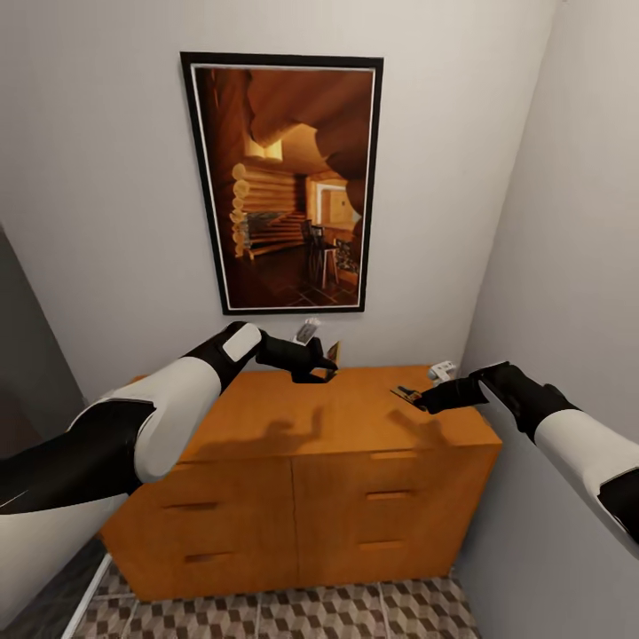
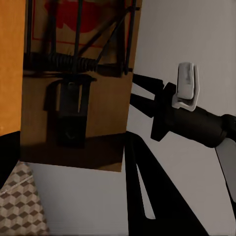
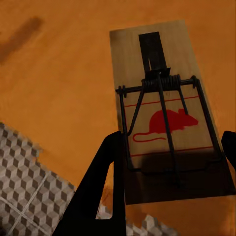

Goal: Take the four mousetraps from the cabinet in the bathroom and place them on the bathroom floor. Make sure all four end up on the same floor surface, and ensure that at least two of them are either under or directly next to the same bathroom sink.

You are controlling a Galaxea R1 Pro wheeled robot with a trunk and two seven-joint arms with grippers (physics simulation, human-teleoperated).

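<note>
Two mousetraps are off the cabinet (image 1: 328, 426) top at this moment, one in each gripper. The left gripper (image 1: 321, 362) is pinching a mousetrap (image 2: 78, 83) above the back of the top near the wall, under the framed picture (image 1: 282, 182); in the left wrist view the wooden board sits close to the lens with its spring coil and wire bar running across it. The right gripper (image 1: 415, 397) is closed on a second mousetrap (image 3: 164, 123) over the right part of the top, and the right wrist view shows a dark finger on each long edge of the board, so its long axis runs straight out along the fingers, red mouse print facing the camera. Neither trap appears to touch the wood beneath it; both cast shadows on the surface. I cannot see the other two traps, nor the sink. What the coming move turns on, as I judge it, is that the patterned floor (image 1: 293, 617) lies well below and in front of the cabinet, toward the robot's base, so both arms must carry their loads back and down. The right arm looks slightly nearer the front edge, so it probably has the shorter path, provided the board clears that edge while being lowered.
</note>
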